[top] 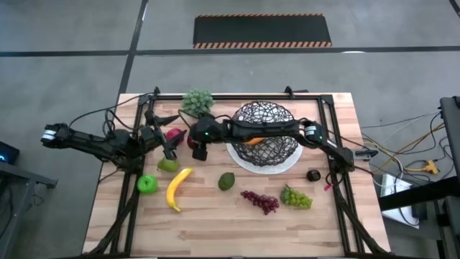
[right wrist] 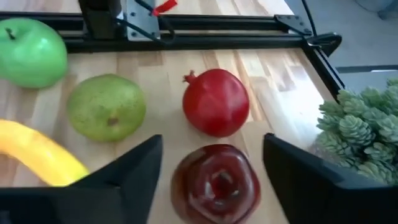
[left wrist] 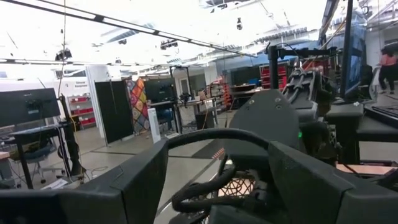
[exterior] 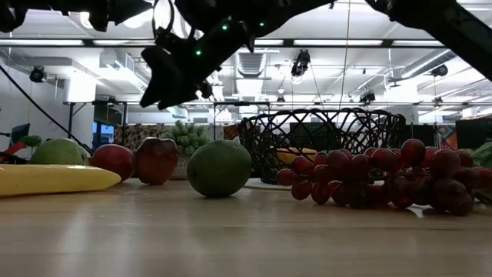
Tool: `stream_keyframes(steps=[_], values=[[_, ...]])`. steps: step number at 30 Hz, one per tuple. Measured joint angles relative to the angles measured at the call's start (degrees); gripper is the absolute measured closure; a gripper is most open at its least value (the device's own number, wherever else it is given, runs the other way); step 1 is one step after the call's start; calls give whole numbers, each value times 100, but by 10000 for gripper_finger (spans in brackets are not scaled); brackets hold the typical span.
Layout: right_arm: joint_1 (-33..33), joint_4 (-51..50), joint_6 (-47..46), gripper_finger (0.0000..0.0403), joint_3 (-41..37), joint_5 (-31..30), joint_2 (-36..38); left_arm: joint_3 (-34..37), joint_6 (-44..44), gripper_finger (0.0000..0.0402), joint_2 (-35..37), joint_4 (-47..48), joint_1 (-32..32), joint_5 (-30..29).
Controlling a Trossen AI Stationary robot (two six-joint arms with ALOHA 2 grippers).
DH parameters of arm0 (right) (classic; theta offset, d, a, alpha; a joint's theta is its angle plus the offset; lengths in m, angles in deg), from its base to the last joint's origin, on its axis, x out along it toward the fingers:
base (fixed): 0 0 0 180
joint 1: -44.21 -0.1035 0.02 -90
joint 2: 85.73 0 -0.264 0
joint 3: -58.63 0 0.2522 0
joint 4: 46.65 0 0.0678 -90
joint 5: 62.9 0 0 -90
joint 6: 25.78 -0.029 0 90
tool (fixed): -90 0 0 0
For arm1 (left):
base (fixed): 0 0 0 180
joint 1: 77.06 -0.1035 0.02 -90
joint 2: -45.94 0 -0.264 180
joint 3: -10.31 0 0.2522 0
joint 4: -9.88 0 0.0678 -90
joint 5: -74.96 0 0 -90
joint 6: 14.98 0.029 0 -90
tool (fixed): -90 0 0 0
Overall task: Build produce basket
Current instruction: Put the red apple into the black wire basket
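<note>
Two red fruits [right wrist: 216, 102], pear [right wrist: 106, 106] beside

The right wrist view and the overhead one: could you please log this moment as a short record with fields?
basket: black wire basket on its white plate, holding an orange carrot
right gripper: right gripper open, fingers above the red apple
beside the apple: pomegranate, pear, green apple, banana
also on table: avocado, purple grapes, green grapes, potted plant
left gripper: left gripper open, high above the fruit
</note>
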Motion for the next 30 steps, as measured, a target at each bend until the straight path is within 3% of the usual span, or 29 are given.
stream_keyframes(steps=[5, 8, 21, 30], values=[[75, -280, -9, 55, 256, -63, -241, 2, 2, 142, 9, -15, 0, 0], [103, -345, -43, 29, 254, -44, -254, 4, 2, 142, 15, -20, -2, 0], [152, -244, -193, 23, -73, 3, -241, 4, 44, 142, 16, -15, -2, 0], [166, 385, -208, 23, -421, 257, -241, 4, 44, 142, 16, -15, -4, 2]])
